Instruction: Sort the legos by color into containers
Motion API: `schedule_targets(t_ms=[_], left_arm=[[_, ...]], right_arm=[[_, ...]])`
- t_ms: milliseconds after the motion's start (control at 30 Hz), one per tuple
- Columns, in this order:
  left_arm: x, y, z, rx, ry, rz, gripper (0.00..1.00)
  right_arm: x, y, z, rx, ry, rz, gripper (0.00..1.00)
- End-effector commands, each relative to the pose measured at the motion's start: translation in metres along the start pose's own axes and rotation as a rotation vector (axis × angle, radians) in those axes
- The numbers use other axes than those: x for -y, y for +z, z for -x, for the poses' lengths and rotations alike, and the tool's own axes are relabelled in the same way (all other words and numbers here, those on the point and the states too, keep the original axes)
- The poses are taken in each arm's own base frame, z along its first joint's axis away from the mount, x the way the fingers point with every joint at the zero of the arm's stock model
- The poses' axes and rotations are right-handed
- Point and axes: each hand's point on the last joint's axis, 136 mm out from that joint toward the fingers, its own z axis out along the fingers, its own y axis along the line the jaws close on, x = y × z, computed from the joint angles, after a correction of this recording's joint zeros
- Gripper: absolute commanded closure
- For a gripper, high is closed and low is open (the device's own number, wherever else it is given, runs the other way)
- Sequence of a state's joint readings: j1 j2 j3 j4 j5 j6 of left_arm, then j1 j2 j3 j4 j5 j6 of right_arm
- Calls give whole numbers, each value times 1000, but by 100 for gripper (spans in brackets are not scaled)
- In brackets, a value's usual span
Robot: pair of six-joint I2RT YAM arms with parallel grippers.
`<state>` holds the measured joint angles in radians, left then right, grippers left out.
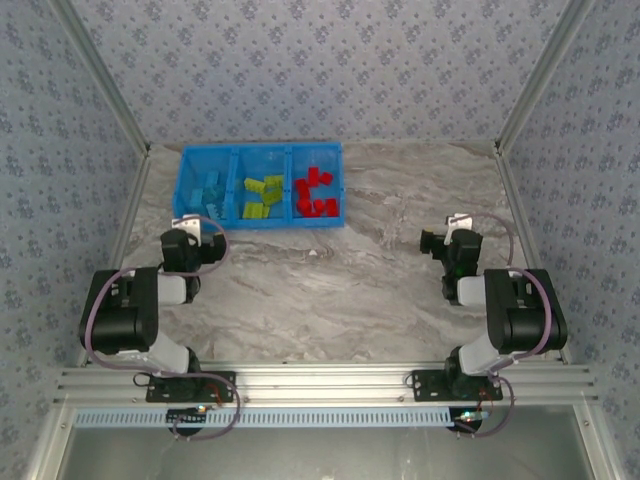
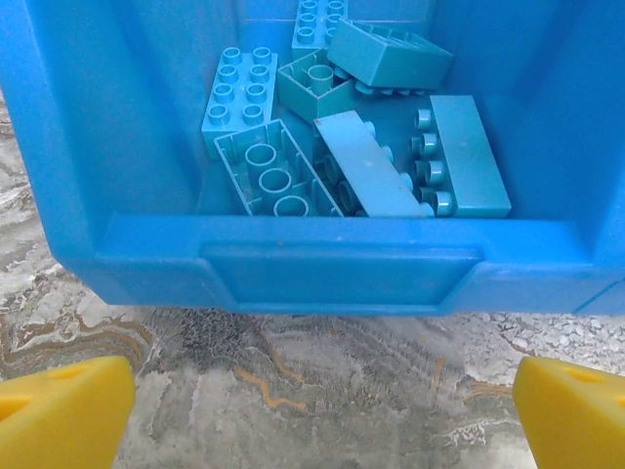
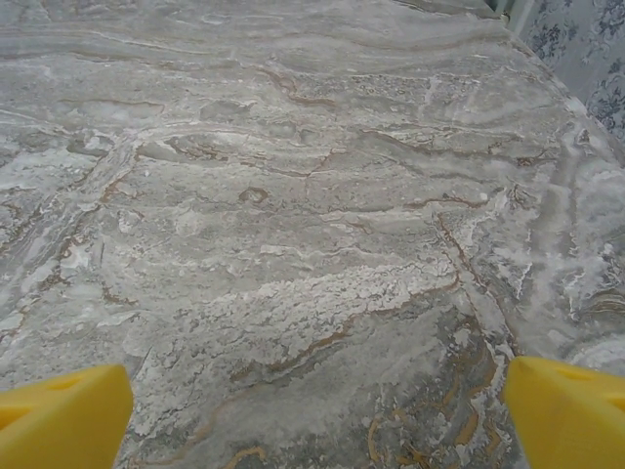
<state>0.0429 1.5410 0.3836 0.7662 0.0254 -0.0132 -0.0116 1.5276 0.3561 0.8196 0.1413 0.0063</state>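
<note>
From above, both arms sat folded by their bases. The left gripper (image 1: 187,224) was just before the containers (image 1: 260,147), the right gripper (image 1: 457,222) well apart over the bare table (image 1: 380,270). The three bins held the legos (image 1: 263,192) sorted into light blue, lime and red.

At the left wrist, the yellow fingertips (image 2: 59,410) were spread wide and empty, facing about seven blue bricks (image 2: 239,90).

At the right wrist, the fingertips (image 3: 571,410) were equally wide and empty, above marble.

Three bright blue open-top containers (image 1: 233,160), joined in one row, sit upright at the far left of the worktop (image 1: 400,270). Light blue legos (image 1: 211,193) fill the left bin, lime green legos (image 1: 262,195) the middle, red legos (image 1: 316,193) the right. All are loose piles. In the left wrist view some blue bricks lie upside down, hollow side up.
</note>
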Motion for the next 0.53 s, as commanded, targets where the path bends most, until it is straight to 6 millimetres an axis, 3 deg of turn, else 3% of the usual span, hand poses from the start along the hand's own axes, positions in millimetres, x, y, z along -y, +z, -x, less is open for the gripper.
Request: schedule_targets(t_ms=[0,100,200,500], left_arm=[[1,1,28,81,-10,6,1],[1,1,28,83,-11,6,1],[1,1,27,82,-11,8,1],[1,1,28,83,-9,8,1]], right_arm=[[-2,1,16,51,-3,15,0],[-2,1,17,52,-2,14,0],[-14,2,16,38,-25,95,0],[-13,2,16,39,-20,101,0]])
